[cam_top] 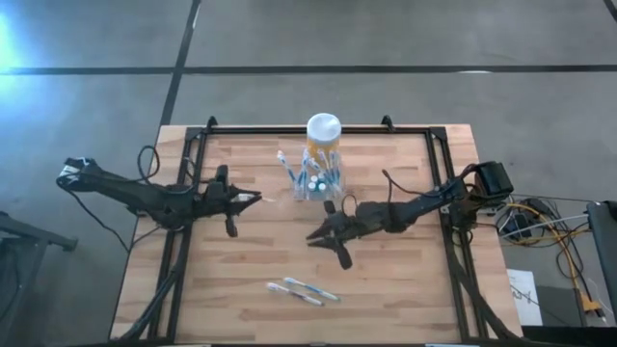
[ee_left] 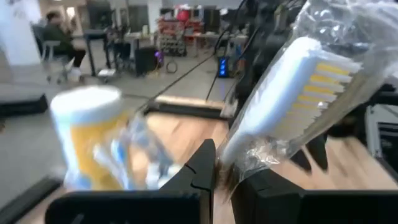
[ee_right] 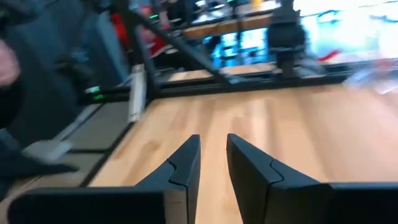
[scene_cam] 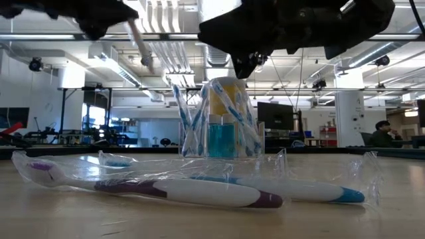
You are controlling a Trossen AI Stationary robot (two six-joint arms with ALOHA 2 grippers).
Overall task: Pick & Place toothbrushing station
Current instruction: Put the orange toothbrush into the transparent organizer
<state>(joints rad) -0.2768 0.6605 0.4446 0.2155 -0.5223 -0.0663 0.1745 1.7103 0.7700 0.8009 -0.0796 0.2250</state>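
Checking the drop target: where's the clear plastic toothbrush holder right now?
In the high view, the clear plastic toothbrush holder stands at the table's far middle, right in front of the white-lidded yellow jar, between the two arms and just beyond the right gripper.

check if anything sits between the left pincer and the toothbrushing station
Nothing visible does. The left pincer, shut on a wrapped toothbrush, sits left of the toothbrushing station, with only bare table between them. The right pincer is on the near side.

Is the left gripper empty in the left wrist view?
No: the left gripper is shut on a wrapped toothbrush, whose white head with yellow bristles sticks up from between its fingers.
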